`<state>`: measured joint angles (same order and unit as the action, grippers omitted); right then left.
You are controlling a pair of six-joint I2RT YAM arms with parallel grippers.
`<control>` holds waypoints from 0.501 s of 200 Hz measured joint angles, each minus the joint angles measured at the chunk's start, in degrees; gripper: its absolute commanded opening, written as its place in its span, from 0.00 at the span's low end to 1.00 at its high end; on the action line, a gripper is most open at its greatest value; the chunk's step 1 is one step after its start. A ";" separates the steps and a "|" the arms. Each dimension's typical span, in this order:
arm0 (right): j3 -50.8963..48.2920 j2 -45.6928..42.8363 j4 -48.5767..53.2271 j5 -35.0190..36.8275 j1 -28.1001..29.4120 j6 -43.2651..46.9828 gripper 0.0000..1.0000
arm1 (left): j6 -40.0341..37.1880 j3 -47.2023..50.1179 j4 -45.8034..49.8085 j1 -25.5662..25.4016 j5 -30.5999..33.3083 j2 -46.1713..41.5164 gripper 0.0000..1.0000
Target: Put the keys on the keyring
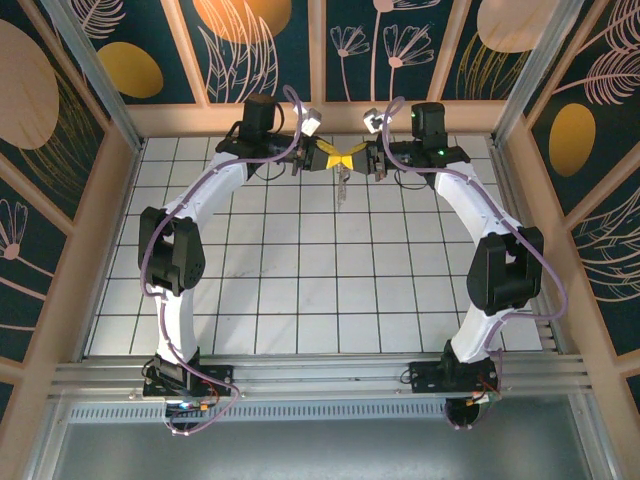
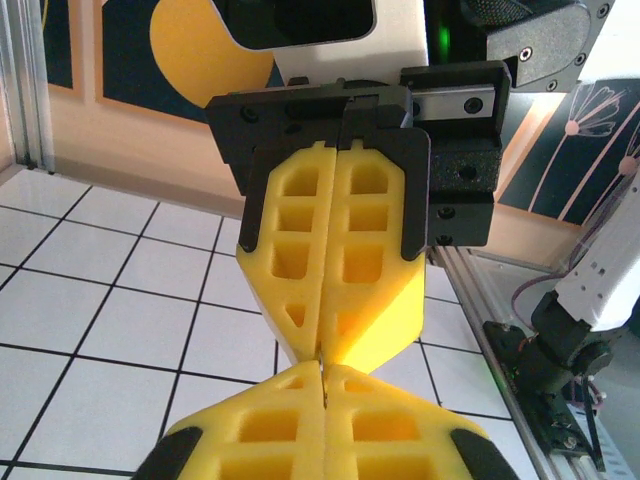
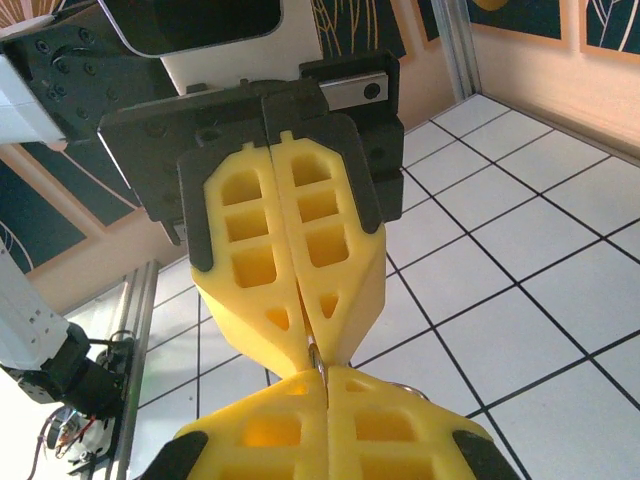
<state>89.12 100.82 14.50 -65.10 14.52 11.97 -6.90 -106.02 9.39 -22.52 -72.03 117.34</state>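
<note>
- Table: white tiles, dark grid lines.
- Keys: small slim bunch at far centre, just nearward of the meeting fingertips; hanging or lying, cannot tell.
- Left gripper: closed, yellow fingers pressed flat together.
- Right gripper: closed likewise, tip to tip with the left.
- Metal sliver: at the point where the tips meet; keyring or key, cannot tell.
</note>
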 measured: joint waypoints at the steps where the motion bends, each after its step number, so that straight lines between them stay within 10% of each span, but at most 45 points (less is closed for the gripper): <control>1: 0.00 0.00 0.00 0.00 0.00 0.00 0.00 | -0.11 0.00 -0.02 0.00 0.00 0.00 0.00; 58: 0.00 0.13 0.09 -0.59 0.00 -0.48 0.00 | -1.01 0.76 -0.17 -0.02 -0.13 -0.26 0.00; 100: -1.75 0.02 -4.24 -0.35 -0.33 -4.33 0.33 | 3.89 7.19 -9.18 -0.44 2.62 -3.89 0.00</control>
<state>87.37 100.84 10.26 -65.45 14.20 7.64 -3.01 -98.83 0.21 -22.96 -69.41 113.45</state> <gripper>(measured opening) 0.290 0.044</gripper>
